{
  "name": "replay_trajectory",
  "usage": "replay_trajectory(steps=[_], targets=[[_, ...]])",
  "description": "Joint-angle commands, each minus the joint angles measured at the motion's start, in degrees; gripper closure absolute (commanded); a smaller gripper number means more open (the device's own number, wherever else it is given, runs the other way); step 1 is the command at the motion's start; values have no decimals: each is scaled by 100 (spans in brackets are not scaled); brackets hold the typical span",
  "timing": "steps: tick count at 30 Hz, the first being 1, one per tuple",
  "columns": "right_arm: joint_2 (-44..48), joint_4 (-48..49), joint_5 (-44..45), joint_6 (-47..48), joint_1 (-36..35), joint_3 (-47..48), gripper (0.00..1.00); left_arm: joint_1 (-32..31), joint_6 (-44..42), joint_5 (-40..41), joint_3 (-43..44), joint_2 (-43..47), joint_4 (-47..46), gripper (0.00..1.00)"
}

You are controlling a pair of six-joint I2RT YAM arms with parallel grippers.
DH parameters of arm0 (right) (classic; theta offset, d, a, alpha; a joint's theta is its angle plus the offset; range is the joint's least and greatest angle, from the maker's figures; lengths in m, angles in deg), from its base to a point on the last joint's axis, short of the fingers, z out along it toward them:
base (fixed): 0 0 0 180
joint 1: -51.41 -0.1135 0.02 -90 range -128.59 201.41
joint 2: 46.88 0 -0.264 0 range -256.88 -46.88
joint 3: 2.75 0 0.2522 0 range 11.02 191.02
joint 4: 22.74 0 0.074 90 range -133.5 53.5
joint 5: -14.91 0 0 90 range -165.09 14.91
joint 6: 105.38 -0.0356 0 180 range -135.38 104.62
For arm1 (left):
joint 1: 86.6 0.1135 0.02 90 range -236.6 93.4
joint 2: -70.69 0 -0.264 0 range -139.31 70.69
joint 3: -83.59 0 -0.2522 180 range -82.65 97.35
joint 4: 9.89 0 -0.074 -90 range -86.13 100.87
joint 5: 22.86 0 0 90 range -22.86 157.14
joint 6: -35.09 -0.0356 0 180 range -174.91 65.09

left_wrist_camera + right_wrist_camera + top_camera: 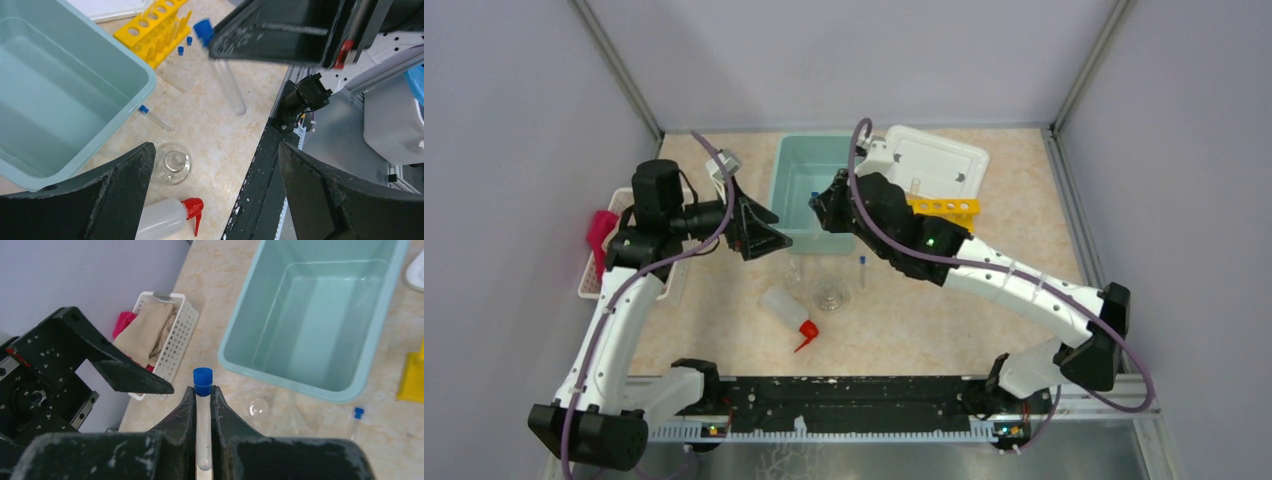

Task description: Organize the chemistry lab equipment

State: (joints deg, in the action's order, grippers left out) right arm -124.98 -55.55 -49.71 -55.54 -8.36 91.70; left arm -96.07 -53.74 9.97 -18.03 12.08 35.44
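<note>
Mostly undone. Waiting on tabletop in front of tub (780, 190): flask (831, 295), squeeze bottle (786, 308), loose tube (862, 270). Right of tub: rack (944, 208). Clenched in right gripper (202, 390): blue-capped tube (203, 425), above tub's near right corner, cap past fingertips. Left of tub: left gripper (215, 150), spread wide, empty.

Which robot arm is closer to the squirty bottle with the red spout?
The left. Its open end effector hangs above, just beyond the squeeze bottle. The right end effector, shut on a blue-capped tube, is farther back, near the teal bin.
</note>
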Motion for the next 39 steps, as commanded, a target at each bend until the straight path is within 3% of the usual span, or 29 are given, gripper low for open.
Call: replay_trajectory(steps=[1, 6, 11, 26, 31, 34, 39], targets=[[-244, 955, -63, 165, -341, 395, 100, -84, 269, -303, -29, -46, -390, 1], [-491, 1237, -230, 19, -447, 527, 100, -124, 430, -326, -184, -47, -549, 6], [-521, 1557, -223, 0, -558, 421, 100, -132, 391, -431, -328, -44, -557, 17], [-519, 1445, -309, 42, -629, 289, 100, -134, -55, -408, -300, -6, -426, 70], [-787, 392, -449, 30, -568, 949, 79, -134, -675, -267, -222, 85, -85, 88], [-978, -328, -940, -23, -368, 1414, 64, -134, -1047, -176, -149, 112, 167, 91], [-1200, -954, -1792, 14, -31, 1932, 60, -136, -1508, -102, -143, 167, 396, 93]])
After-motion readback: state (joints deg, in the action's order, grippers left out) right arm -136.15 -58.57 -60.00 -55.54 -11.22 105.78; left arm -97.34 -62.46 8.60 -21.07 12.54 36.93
